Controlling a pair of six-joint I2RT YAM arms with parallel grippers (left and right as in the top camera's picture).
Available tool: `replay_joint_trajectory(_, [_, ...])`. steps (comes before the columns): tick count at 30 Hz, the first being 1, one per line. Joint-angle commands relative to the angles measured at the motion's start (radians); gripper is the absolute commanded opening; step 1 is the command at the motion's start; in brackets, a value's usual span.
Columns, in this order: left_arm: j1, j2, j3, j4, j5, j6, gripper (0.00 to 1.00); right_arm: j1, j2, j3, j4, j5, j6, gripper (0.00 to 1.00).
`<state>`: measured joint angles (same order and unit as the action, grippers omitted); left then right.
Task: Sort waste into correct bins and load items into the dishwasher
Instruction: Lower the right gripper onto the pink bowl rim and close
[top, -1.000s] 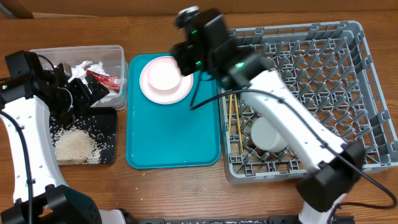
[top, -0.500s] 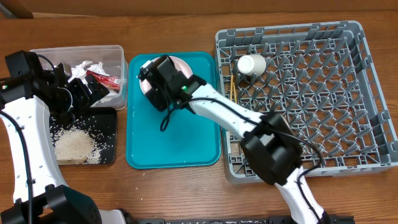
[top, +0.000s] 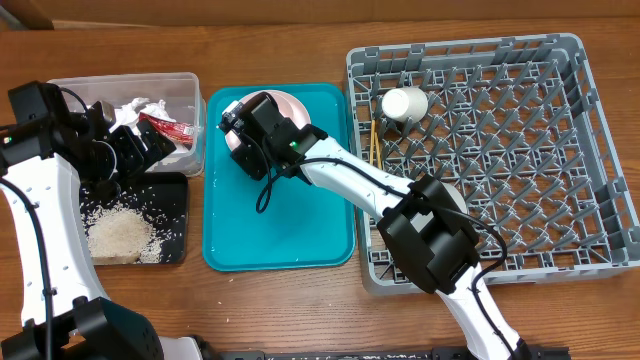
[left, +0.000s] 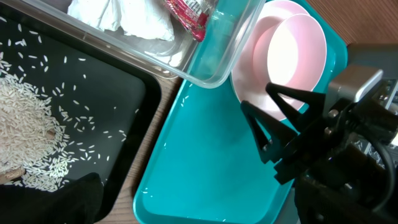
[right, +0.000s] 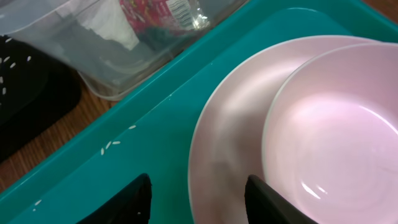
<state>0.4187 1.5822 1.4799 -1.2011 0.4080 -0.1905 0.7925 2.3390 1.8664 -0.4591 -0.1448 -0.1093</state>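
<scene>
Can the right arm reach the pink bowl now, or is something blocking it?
Probably yes. The right claw is open at the rim of the plate, and the bowl sits on that plate just ahead, uncovered, with nothing between them.
</scene>
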Motion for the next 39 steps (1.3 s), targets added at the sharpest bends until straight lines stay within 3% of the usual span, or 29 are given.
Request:
replay_joint_trajectory(1, [-0.007, -0.019, 0.021, 0.001, 0.0, 0.011, 1.0, 0.005, -0.002, 0.06, -0.006, -0.035, 0.001, 0.5])
replay_joint_trajectory(6, [-0.007, -0.019, 0.021, 0.001, 0.0, 0.011, 1.0, 0.005, 0.002, 0.068, 0.013, 0.11, -0.003, 0.5])
replay_joint_trajectory(21, [-0.007, -0.019, 0.021, 0.001, 0.0, 0.011, 1.0, -0.018, 0.078, 0.064, 0.032, 0.122, -0.03, 0.49])
replay_joint_trajectory(25, [-0.007, -0.019, 0.021, 0.001, 0.0, 0.011, 1.0, -0.025, 0.078, 0.065, 0.031, 0.126, -0.029, 0.36])
replay_joint_trajectory(26, [-0.007, -0.019, 0.021, 0.001, 0.0, 0.011, 1.0, -0.027, 0.078, 0.065, 0.028, 0.126, -0.023, 0.28])
replay_joint_trajectory(31, [-0.007, -0.019, 0.021, 0.001, 0.0, 0.011, 1.0, -0.027, 0.061, 0.065, 0.013, 0.125, -0.014, 0.07])
replay_joint_trajectory(39, [-0.007, -0.019, 0.021, 0.001, 0.0, 0.011, 1.0, -0.025, -0.155, 0.066, -0.112, 0.094, 0.104, 0.04])
